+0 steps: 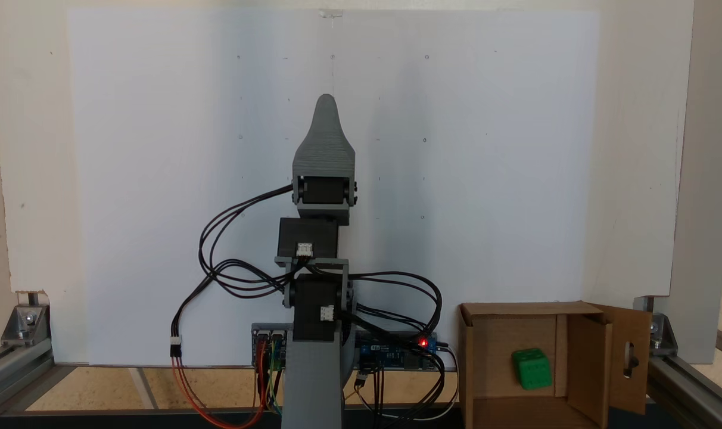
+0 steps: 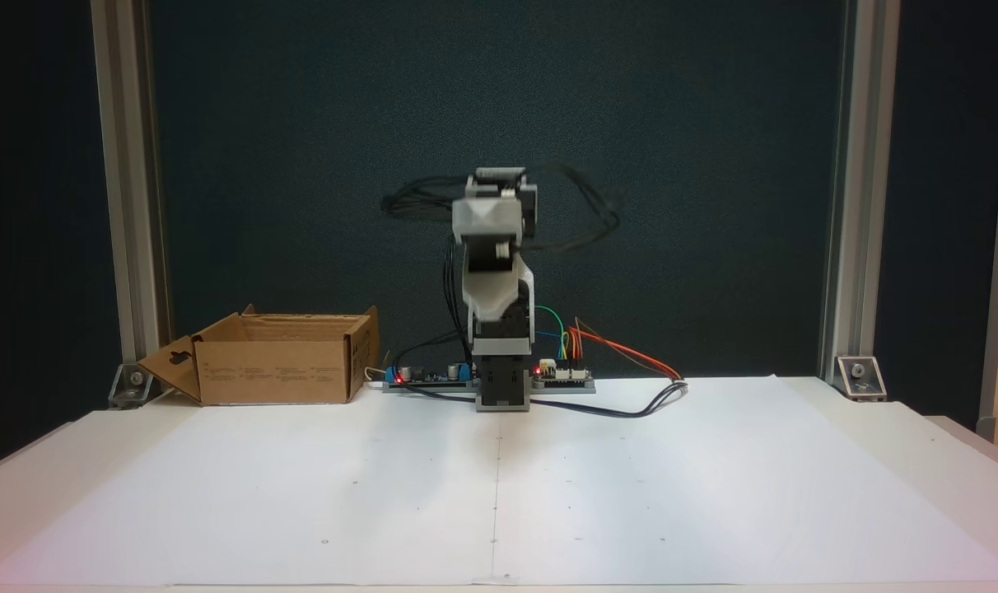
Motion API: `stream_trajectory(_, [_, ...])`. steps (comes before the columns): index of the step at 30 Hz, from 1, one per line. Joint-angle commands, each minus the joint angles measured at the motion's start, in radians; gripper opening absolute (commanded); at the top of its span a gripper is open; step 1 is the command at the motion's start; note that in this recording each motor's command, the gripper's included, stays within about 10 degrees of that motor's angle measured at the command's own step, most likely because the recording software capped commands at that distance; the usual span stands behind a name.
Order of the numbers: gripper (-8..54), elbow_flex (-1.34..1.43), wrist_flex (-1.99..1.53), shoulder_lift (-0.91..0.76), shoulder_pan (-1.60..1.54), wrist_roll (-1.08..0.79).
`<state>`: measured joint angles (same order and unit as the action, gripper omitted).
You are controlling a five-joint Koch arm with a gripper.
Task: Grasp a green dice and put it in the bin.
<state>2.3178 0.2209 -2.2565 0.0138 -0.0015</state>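
The green dice [image 1: 531,369] lies on the floor of the bin [image 1: 588,363], a brown cardboard box with its flaps open, one flap with a slot cutout. In the other fixed view the bin [image 2: 272,371] stands at the left of the arm's base and its walls hide the dice. My grey gripper [image 1: 327,106] reaches out over the white sheet, far from the bin and holding nothing that I can see. Just one jaw tip shows, the other lying behind it. The folded arm [image 2: 492,272] looks blurred above its base.
A large white paper sheet [image 2: 499,494] covers the table in front of the arm. Control boards [image 2: 433,375] and looping cables [image 1: 242,280] sit around the arm's base. Metal frame posts [image 2: 841,206] and corner brackets [image 2: 857,375] stand at the table's sides.
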Motion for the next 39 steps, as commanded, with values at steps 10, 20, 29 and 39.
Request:
stream_trajectory(10, [43.8,0.456,0.54,-0.118,0.008,0.026])
stream_trajectory(20, [44.1,0.667,0.943,-0.118,0.006,0.026])
stream_trajectory(29, [43.9,0.752,1.3,-0.118,0.006,0.023])
stream_trajectory(39, [44.5,0.81,1.574,-0.115,0.008,0.026])
